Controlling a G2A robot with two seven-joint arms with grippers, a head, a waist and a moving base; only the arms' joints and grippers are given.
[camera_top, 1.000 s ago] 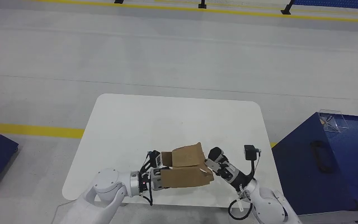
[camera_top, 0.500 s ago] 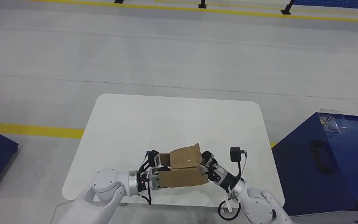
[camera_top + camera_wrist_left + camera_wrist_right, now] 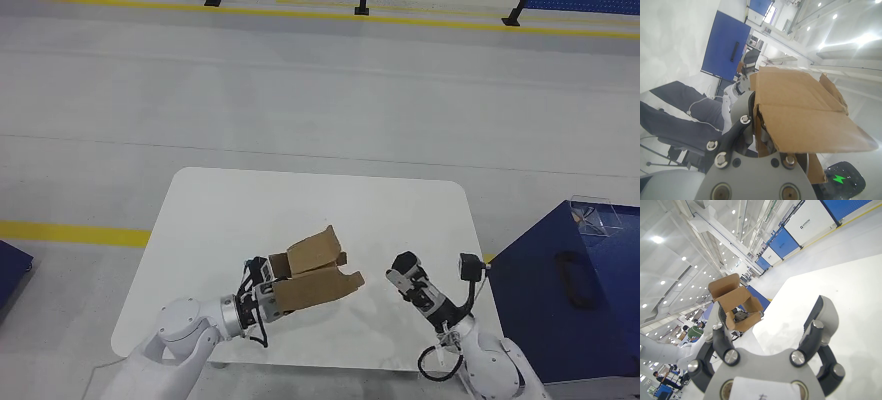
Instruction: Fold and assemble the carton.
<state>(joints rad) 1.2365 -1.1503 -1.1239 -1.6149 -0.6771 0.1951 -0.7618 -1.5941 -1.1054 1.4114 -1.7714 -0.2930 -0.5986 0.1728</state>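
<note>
The brown carton (image 3: 312, 275) is partly folded, with loose flaps, and is held tilted above the front part of the white table (image 3: 300, 200). My left gripper (image 3: 262, 295) is shut on the carton's near-left wall; in the left wrist view the carton (image 3: 797, 113) spreads across the left gripper (image 3: 755, 113), with one finger outside and the other under the cardboard. My right gripper (image 3: 398, 274) stands open to the right of the carton, apart from it. The right wrist view shows the right gripper (image 3: 770, 309) holding nothing and the carton (image 3: 736, 302) farther off, its open end facing the camera.
A blue cabinet (image 3: 570, 290) stands right of the table, close to the right arm. The table's back half is bare white surface. The front edge runs just below both arms.
The right gripper has pulled away from the carton's right end toward the right. The left arm has swung the carton so its right end points up and back.
</note>
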